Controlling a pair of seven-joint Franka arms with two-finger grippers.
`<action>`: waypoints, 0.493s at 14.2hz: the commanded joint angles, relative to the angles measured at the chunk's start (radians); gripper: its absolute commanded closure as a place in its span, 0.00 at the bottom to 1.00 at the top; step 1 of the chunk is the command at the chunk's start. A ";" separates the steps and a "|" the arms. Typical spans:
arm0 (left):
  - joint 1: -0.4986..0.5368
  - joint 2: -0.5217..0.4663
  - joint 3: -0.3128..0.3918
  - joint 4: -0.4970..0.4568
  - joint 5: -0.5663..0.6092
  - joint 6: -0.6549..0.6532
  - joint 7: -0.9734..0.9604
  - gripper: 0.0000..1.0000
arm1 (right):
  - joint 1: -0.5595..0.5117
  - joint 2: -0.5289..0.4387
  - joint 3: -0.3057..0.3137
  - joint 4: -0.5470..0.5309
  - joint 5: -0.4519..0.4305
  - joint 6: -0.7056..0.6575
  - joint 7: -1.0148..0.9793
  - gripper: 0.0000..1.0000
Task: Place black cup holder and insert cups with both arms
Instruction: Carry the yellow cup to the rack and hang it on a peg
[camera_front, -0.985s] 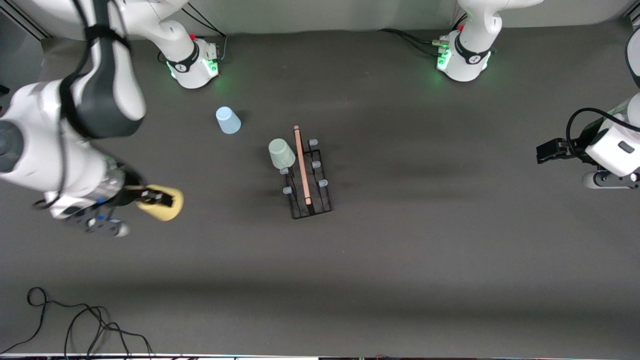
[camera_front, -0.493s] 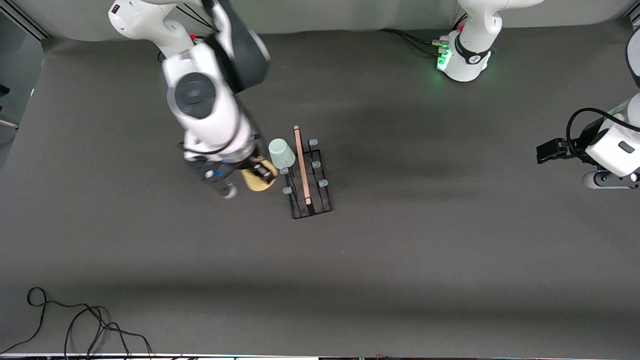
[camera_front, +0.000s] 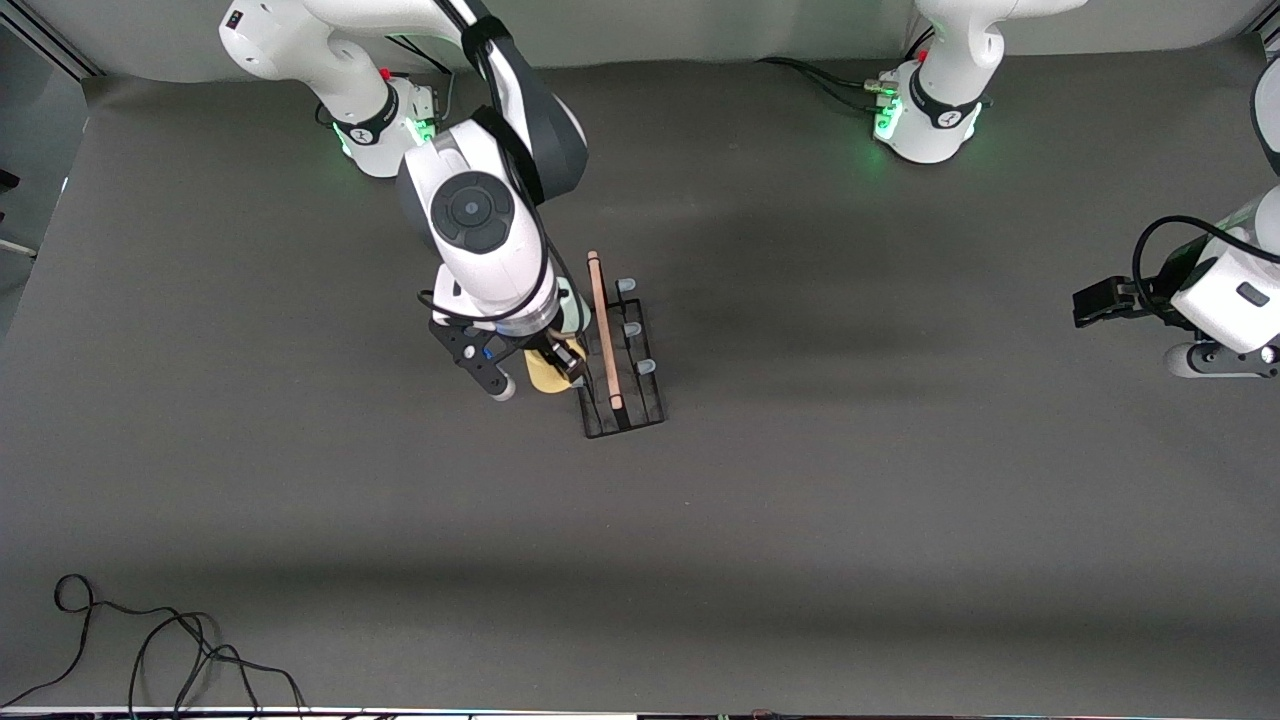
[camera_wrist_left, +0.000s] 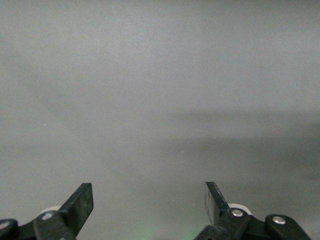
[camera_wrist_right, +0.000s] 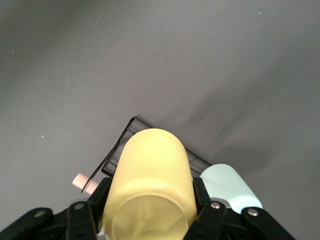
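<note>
The right gripper clamps the yellow cup over the black cup holder, beside the pale green cup on its peg. The left gripper waits spread open at the left arm's end of the dark grey desk, with a loose black cable lying near the camera.

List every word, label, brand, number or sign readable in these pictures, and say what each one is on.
No text can be read.
Dark band on the right arm's base: a small white mark, too small to read.
Dark band on the left arm's base: the same kind of mark, too small to read.
Yellow cup, pale green cup, black cup holder: no markings visible.
</note>
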 joint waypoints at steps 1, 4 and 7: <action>0.004 -0.011 -0.001 -0.003 -0.010 -0.007 0.018 0.01 | 0.023 0.012 -0.006 -0.047 0.044 0.080 0.013 0.74; 0.004 -0.011 -0.001 -0.003 -0.010 -0.007 0.018 0.01 | 0.031 0.058 -0.006 -0.050 0.077 0.133 0.013 0.74; 0.004 -0.011 -0.001 -0.003 -0.010 -0.007 0.018 0.01 | 0.040 0.107 -0.004 -0.052 0.099 0.182 0.015 0.74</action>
